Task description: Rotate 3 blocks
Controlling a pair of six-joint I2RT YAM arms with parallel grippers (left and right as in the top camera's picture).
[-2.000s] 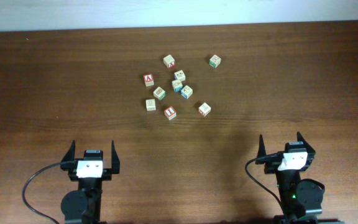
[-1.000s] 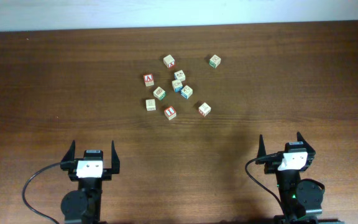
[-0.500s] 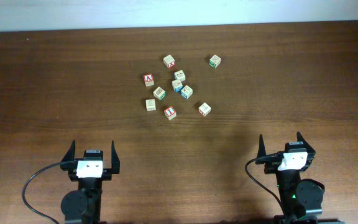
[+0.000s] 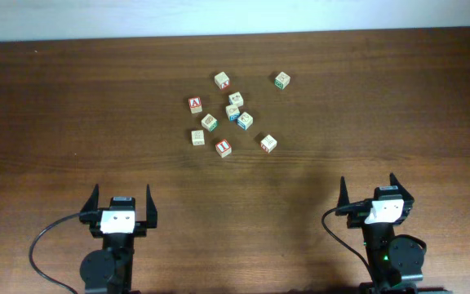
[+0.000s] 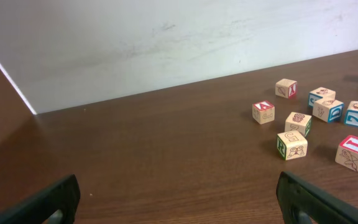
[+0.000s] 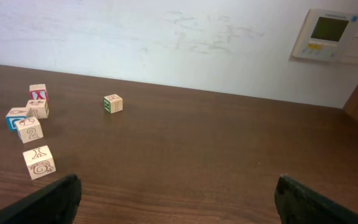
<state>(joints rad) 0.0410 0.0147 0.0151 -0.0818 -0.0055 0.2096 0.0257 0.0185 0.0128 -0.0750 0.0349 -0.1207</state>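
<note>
Ten blocks (image 4: 232, 113) lie loosely scattered on the table (image 4: 64, 114), just above the middle of the overhead frame. They are small pale wooden cubes with printed letters, numbers and little drawings. Two tops are framed in red, one with an A and one with an I. One cube near the middle shows blue, another at the lower left of the group looks pale yellowish, and one green-edged cube sits apart at the upper right. Most stand turned at different angles, and none is stacked.

The left gripper (image 4: 121, 189) at lower left and the right gripper (image 4: 367, 180) at lower right both stand spread wide and empty, well apart from the blocks.
</note>
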